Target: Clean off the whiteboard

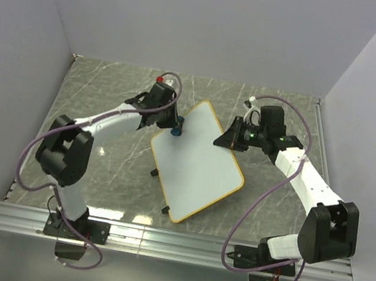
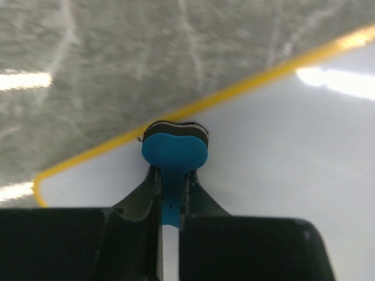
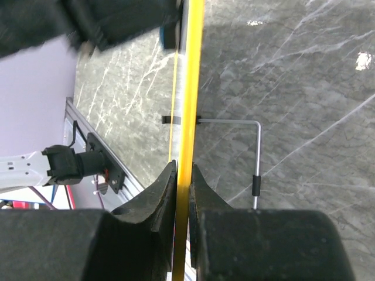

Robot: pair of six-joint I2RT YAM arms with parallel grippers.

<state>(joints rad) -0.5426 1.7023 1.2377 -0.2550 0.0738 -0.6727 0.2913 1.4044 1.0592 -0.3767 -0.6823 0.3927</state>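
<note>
The left claw (image 1: 175, 127) grips a blue eraser (image 2: 174, 151), pressed to the whiteboard (image 1: 197, 162) by its far corner. The right claw (image 1: 220, 142) is clenched on the board's yellow frame (image 3: 188, 88). The whiteboard sits askew, midway between the left and right edges of the surface (image 1: 109, 90).

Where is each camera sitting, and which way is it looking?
Top external: high above and behind the robot, looking down at the table and whiteboard; the left arm and right arm show.
Left wrist: on the left arm, facing past the left gripper to the blue eraser it holds by the board's edge; its fingers show.
Right wrist: on the right arm, facing along the board's yellow edge, pinched by the right gripper; its fingers show.
Shared: top and left wrist views both see the eraser.
</note>
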